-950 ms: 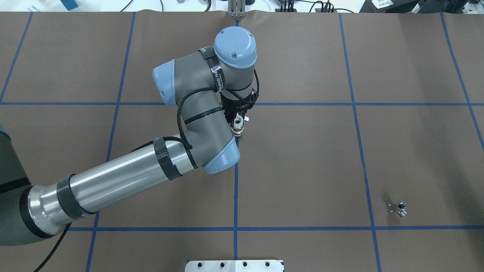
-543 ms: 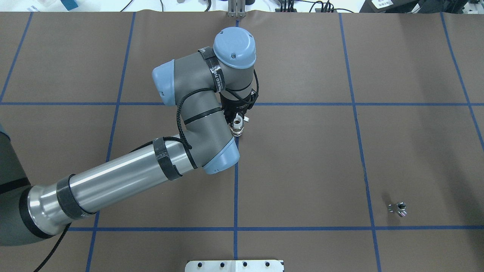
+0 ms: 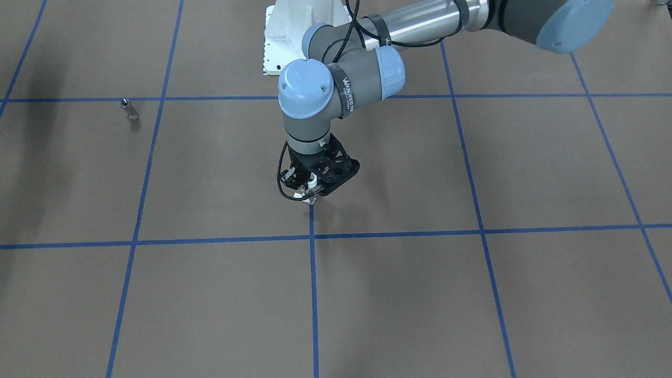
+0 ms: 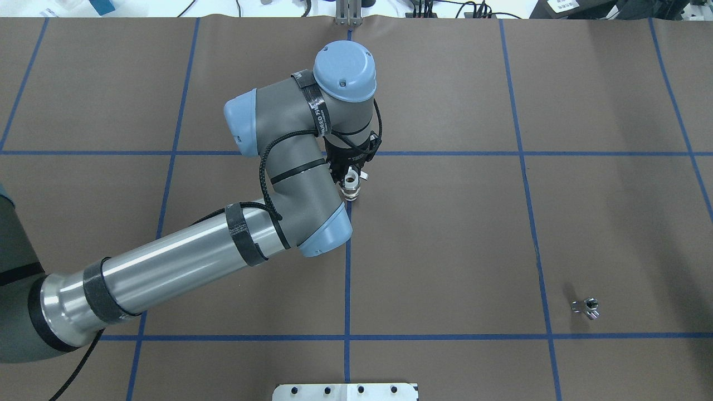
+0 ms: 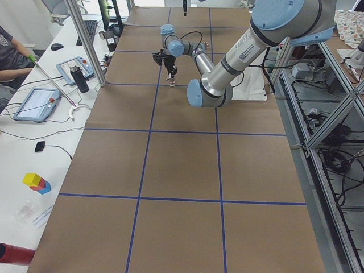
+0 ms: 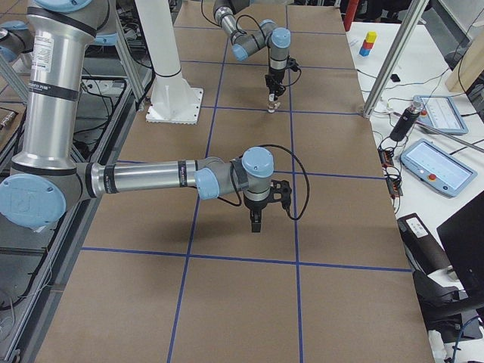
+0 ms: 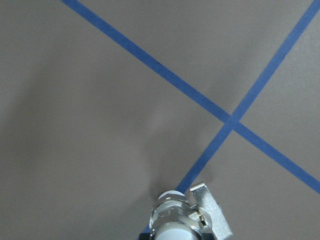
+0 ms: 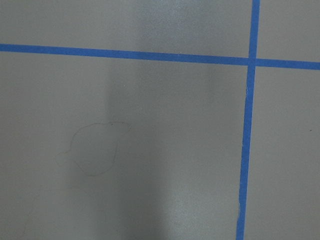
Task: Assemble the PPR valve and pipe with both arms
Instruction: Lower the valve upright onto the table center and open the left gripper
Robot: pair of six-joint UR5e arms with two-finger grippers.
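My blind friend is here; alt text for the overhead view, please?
A grey-silver left robot arm with light blue joint caps holds a small white plastic valve in its black gripper over a brown table gridded with blue tape. A tiny silvery metal pipe lies at lower right.

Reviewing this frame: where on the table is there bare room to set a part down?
Bare: the table squares between the centre tape line and the pipe, and the far right row beyond the cross line. Crowded: the centre crossing, where the left pincer holds the PPR valve, and the near-left squares under the left arm.
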